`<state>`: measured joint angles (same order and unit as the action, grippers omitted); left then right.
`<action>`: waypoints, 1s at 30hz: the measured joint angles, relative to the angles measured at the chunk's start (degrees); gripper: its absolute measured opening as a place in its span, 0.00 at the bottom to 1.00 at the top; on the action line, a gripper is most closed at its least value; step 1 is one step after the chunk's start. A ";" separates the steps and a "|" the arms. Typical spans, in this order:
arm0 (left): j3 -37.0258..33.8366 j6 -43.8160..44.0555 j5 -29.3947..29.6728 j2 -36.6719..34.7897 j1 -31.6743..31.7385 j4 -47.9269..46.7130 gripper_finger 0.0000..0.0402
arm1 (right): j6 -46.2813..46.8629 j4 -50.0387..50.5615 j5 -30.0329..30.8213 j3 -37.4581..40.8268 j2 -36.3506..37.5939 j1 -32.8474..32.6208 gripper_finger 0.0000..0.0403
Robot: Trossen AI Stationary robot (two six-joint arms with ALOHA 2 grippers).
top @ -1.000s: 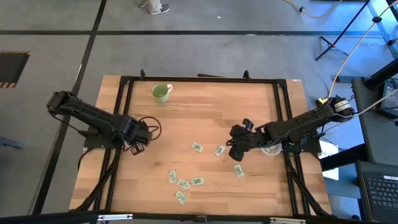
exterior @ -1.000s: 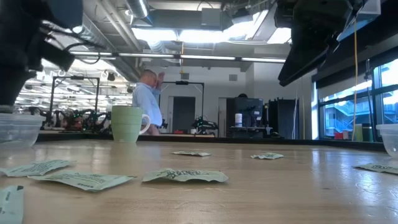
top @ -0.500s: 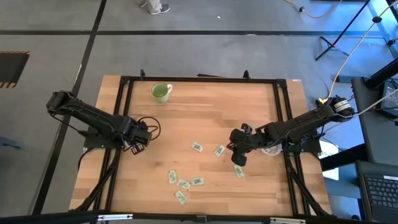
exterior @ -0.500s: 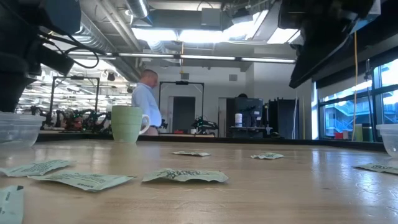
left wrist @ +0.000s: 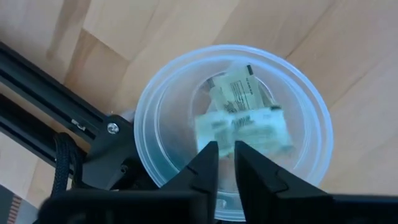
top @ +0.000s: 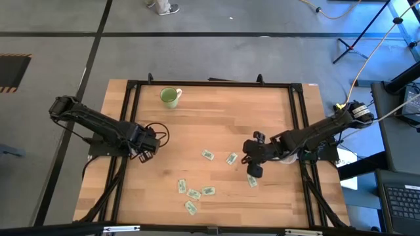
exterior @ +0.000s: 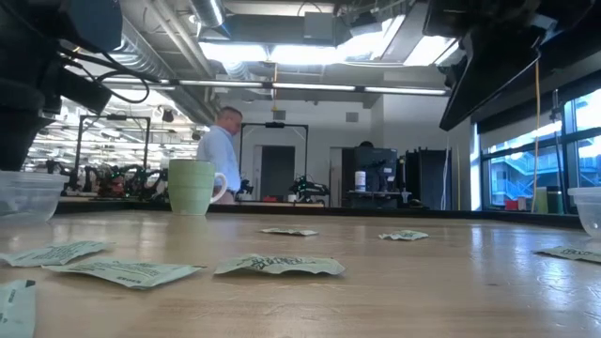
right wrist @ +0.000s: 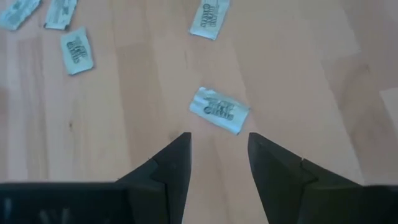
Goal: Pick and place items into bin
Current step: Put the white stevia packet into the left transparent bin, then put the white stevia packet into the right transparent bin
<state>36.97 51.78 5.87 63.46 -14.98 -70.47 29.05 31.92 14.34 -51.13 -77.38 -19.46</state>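
Several small green-and-white packets [top: 208,155] lie flat on the wooden table, most near its front middle. My left gripper [left wrist: 227,163] points down over a clear round bin [left wrist: 155,93] at the table's left. Its fingers stand slightly apart. One packet [left wrist: 239,93] lies in the bin, and a second, blurred packet [left wrist: 249,127] shows just beyond the fingertips. My right gripper [right wrist: 217,155] hangs open, slanting down, just short of a packet [right wrist: 217,109] lying flat on the table, also seen from above [top: 252,181].
A light green mug [top: 170,97] stands at the far left. A second clear bin [exterior: 590,208] sits at the right edge under my right arm. Black frame rails [top: 125,131] run along both table sides. A person [exterior: 223,150] walks in the room behind.
My right gripper has turned at the wrist. Its fingers have swung toward the table's near edge and now stand closer to the packet below them. The person in the room behind has turned and lowered a raised arm.
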 joint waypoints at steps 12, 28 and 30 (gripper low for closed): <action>0.00 1.67 1.14 0.00 0.11 0.39 0.19 | -3.86 0.03 1.60 0.00 0.00 3.88 0.40; 0.06 2.41 2.55 0.00 0.09 0.24 0.19 | -14.23 0.04 1.45 0.00 0.00 8.57 0.40; 0.51 1.04 2.56 0.00 0.02 -0.20 0.19 | -14.29 -0.24 1.41 0.00 0.00 8.54 0.40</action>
<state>37.48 52.82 8.43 63.46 -14.96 -70.67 14.75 31.69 15.75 -51.13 -77.38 -10.93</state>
